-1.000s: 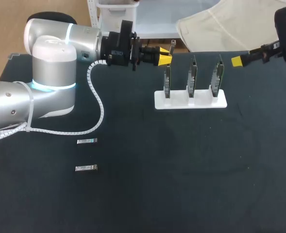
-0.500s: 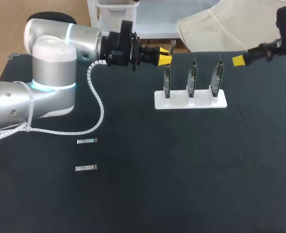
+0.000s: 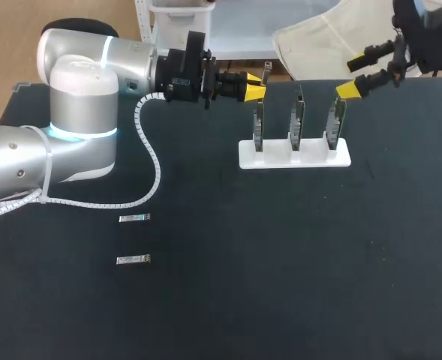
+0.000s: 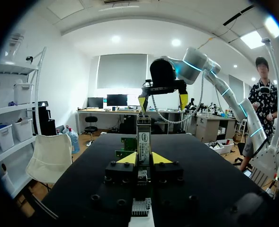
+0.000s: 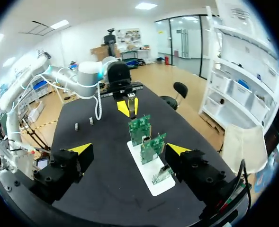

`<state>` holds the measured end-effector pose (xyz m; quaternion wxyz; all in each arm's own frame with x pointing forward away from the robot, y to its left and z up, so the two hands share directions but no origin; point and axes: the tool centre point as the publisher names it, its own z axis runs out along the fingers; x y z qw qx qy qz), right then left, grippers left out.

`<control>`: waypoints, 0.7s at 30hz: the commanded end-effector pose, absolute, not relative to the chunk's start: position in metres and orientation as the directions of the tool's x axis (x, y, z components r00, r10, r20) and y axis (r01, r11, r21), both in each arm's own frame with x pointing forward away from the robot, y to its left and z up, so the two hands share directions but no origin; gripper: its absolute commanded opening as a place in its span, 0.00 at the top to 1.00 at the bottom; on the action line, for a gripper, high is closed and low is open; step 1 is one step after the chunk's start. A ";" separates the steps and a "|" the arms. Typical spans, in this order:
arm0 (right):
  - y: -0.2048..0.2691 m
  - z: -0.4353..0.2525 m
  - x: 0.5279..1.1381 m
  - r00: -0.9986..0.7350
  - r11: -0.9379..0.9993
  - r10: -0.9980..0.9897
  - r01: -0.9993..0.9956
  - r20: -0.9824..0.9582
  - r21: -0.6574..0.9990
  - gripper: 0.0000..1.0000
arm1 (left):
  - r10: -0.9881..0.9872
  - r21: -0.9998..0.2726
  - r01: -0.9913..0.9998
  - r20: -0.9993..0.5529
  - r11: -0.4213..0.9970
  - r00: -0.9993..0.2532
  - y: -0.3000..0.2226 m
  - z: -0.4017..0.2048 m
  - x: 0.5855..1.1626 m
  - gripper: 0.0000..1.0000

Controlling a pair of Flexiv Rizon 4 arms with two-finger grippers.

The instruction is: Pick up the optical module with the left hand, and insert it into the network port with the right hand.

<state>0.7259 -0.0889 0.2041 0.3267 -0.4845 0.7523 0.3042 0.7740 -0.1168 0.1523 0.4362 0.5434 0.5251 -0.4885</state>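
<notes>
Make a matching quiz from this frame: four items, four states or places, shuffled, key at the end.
Items
1. left gripper
2. right gripper
3. spare modules
4. boards

States or places
A. upright in the white base
B. open, holding nothing
C. shut on a module
D. lying flat on the table

Pairs: 1-C, 2-B, 3-D, 4-A
</notes>
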 end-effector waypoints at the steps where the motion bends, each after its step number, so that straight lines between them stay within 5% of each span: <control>1: -0.084 0.204 0.735 -0.325 0.251 -0.518 -0.942 -0.791 0.222 0.00 | 0.144 -0.039 0.997 -0.989 -0.072 -0.029 -0.117 0.151 0.776 1.00; 21: -0.066 0.207 0.734 -0.248 0.185 -0.542 -0.967 -0.803 0.174 0.00 | 0.144 -0.039 0.997 -0.989 -0.072 -0.029 -0.117 0.151 0.776 1.00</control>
